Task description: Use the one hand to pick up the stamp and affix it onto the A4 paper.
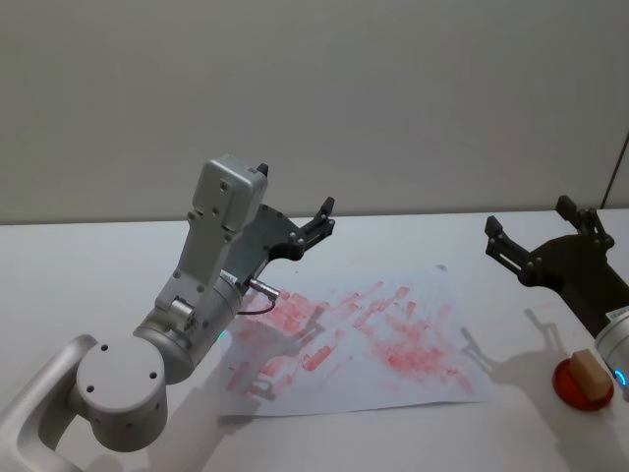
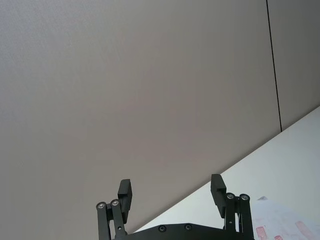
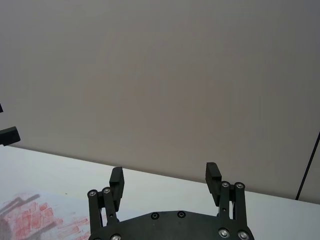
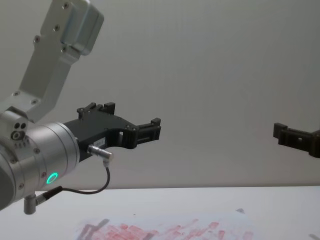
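My right gripper, wide open and empty, points forward while the stamp stands on a red pad behind it by my wrist, right of the A4 paper; the open left gripper is much farther off.

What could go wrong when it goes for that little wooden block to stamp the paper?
The stamp sits on a red pad right beside the right arm's wrist, while the open right gripper is raised beyond it; doubling back could knock it over. The open left gripper and its arm hang over the left part of the A4 paper, so the arms might collide there.
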`<action>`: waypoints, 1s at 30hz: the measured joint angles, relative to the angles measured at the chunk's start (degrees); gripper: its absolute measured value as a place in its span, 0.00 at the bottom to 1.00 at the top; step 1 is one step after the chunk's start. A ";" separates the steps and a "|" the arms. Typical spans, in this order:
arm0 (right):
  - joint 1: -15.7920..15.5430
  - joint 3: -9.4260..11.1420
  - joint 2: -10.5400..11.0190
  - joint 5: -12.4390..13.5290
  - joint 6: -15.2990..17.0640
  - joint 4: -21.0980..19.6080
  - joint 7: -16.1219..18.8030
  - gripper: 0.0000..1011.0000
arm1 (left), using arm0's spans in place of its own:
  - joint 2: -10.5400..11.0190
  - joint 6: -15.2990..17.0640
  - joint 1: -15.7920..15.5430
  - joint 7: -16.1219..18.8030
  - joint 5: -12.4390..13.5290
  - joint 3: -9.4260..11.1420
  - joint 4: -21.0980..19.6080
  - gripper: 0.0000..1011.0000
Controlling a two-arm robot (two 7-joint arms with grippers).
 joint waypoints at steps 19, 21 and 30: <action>-1.68 0.66 1.16 0.97 0.08 -1.10 -0.84 0.99 | 0.00 0.00 0.00 0.00 0.00 0.00 0.00 0.99; -2.73 1.04 1.87 1.57 0.15 -1.80 -1.46 0.99 | 0.00 0.00 0.00 0.01 0.00 0.00 0.00 0.99; -10.22 3.75 6.66 5.52 1.11 -6.00 -5.24 0.99 | 0.00 0.00 0.00 0.00 0.00 0.00 0.00 0.99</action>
